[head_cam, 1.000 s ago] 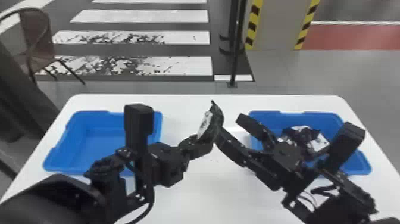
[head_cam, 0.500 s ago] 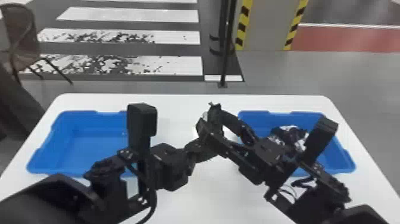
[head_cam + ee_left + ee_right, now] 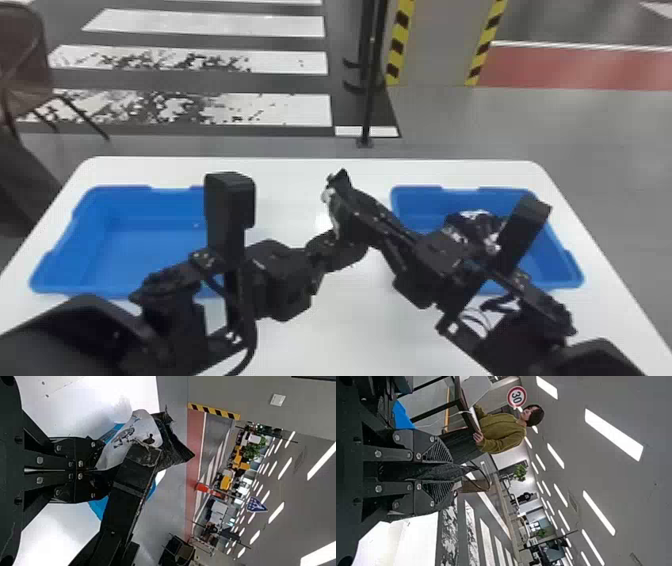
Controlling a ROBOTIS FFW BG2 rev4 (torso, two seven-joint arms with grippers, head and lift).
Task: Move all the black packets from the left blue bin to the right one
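Between the bins, my left gripper (image 3: 345,247) and right gripper (image 3: 345,205) meet above the table at one black packet (image 3: 330,199) with a white patch. In the left wrist view the left gripper (image 3: 105,471) is shut on the packet's (image 3: 142,431) near end, and a right finger crosses its face. Dark packet film lies clamped between both pads of the right gripper (image 3: 451,473) in the right wrist view. The left blue bin (image 3: 130,245) shows bare floor, partly behind the left arm. Black-and-white packets (image 3: 475,225) lie in the right blue bin (image 3: 540,262).
Both bins stand on a white table (image 3: 320,172), one towards each side. The right arm and its upright camera housing (image 3: 527,222) overlap the right bin. A brown chair (image 3: 25,60) and a dark pole (image 3: 370,100) stand beyond the table.
The right gripper has come in from the right and its spread fingers have shut on the packet. The left gripper stays at the packet. The head view has shifted slightly.
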